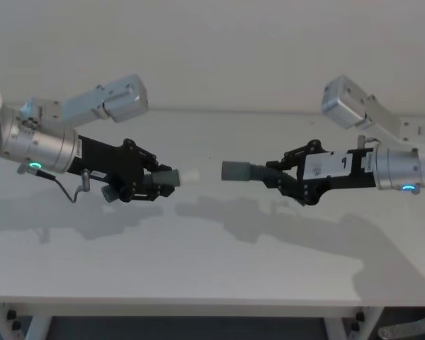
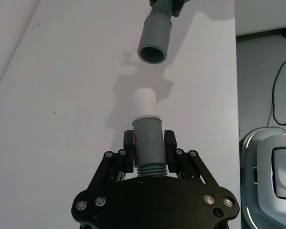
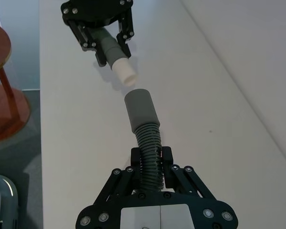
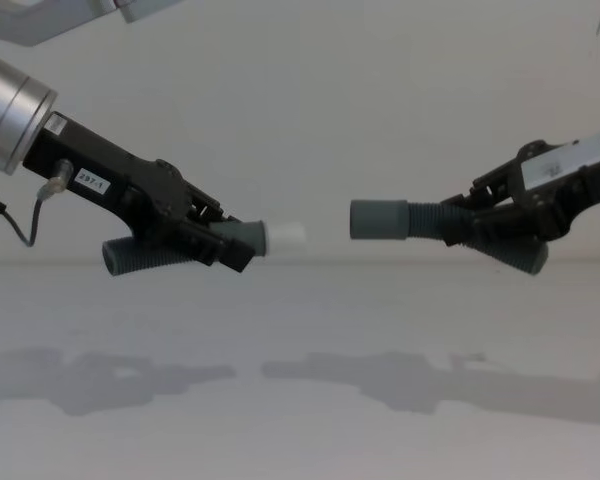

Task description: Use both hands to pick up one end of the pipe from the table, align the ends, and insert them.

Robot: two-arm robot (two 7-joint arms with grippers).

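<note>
Left gripper (image 1: pixel 150 185): clamped on white-tipped hose piece (image 4: pixel 170 250), held above table (image 1: pixel 212 248). White plug tip (image 2: pixel 144 102) points toward right side.
Right gripper (image 1: pixel 287 177): clamped on ribbed body of cuffed hose piece (image 3: pixel 150 148), also above table. Grey cuff (image 4: pixel 378 219) faces plug tip, roughly level, small gap between, not touching.

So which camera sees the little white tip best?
The left wrist view: the white tip sits close and central, pointing at the grey cuff. The right wrist view shows it farther off; head and chest views show it small, side-on.
</note>
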